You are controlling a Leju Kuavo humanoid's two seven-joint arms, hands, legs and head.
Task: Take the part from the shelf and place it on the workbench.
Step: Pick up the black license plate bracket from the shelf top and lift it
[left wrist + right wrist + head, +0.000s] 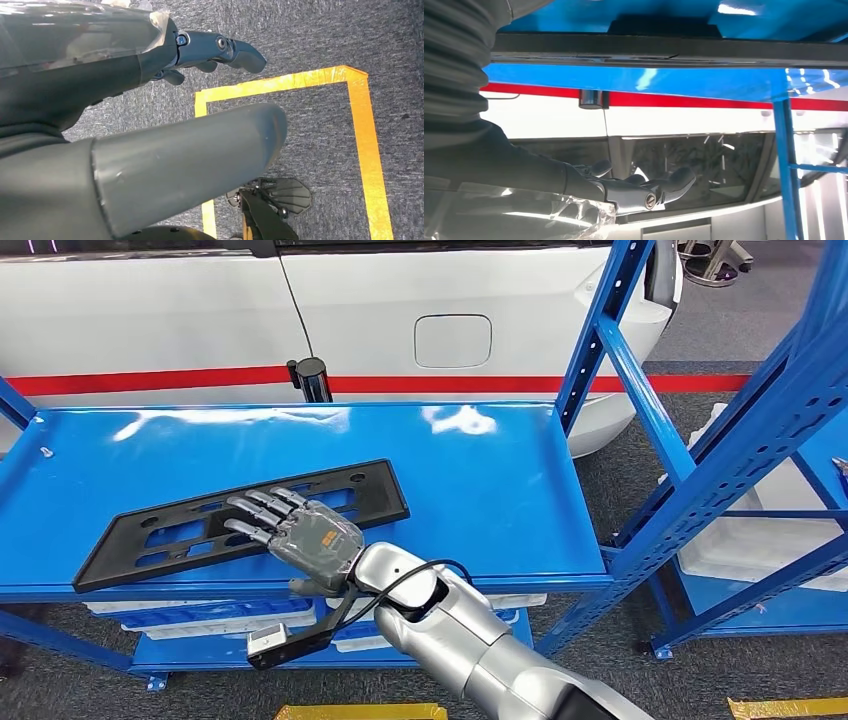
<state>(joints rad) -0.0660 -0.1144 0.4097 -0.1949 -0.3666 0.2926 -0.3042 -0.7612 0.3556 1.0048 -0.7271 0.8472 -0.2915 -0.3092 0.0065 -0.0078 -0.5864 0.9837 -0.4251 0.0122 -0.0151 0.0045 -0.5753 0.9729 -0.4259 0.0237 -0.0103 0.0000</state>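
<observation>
The long flat black part lies on the blue shelf, toward its near left side, turned a bit so its right end sits farther back. The robot's right hand is held flat above the part w/ fingers straight and a little apart, not wrapped around it. In the right wrist view that hand has nothing in it. The left hand hangs low over grey carpet w/ yellow tape, fingers apart, holding nothing. A white car w/ a red stripe stands behind the shelf.
</observation>
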